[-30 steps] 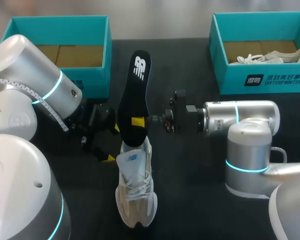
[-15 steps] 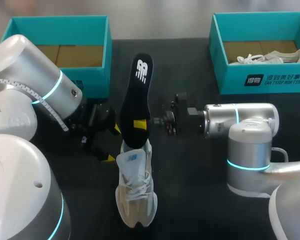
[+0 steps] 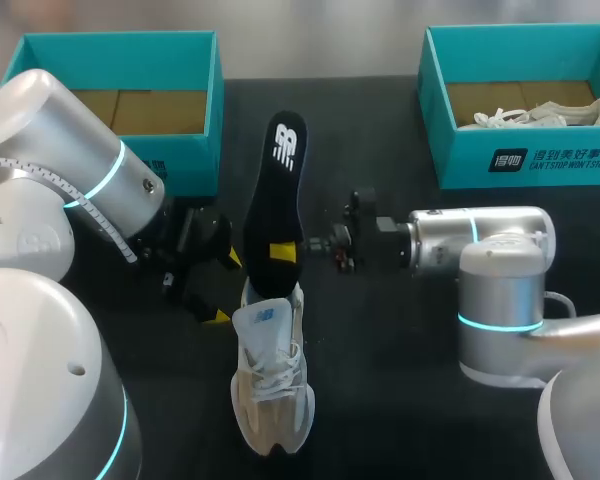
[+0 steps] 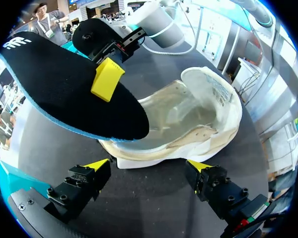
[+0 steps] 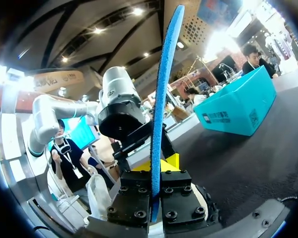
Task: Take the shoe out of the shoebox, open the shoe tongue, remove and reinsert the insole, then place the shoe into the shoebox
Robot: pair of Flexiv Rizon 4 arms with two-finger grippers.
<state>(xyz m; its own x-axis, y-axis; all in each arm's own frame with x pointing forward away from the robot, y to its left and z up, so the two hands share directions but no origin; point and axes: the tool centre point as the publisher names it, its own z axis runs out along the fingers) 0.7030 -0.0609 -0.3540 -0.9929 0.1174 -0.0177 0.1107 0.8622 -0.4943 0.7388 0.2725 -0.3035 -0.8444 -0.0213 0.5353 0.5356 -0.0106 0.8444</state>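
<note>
Beige mesh sneaker (image 3: pixel 270 385) lies on the black tabletop (image 3: pixel 380 340), toe toward the robot and tongue folded forward. At its heel opening stands a long black foam insole with a blue edge (image 3: pixel 273 200), tilted away. The right arm reaches in level from the side, and the right gripper (image 3: pixel 280 248) pinches the insole's lower half flat between its fingers (image 5: pixel 161 166). The left gripper (image 4: pixel 148 166), angled down beside the heel, has its fingers spread wide, touching nothing. Farther back sit a left teal cardboard shoebox (image 3: pixel 195 100) and a right teal cardboard shoebox (image 3: pixel 460 150) holding a second pale shoe (image 3: pixel 535 113).
</note>
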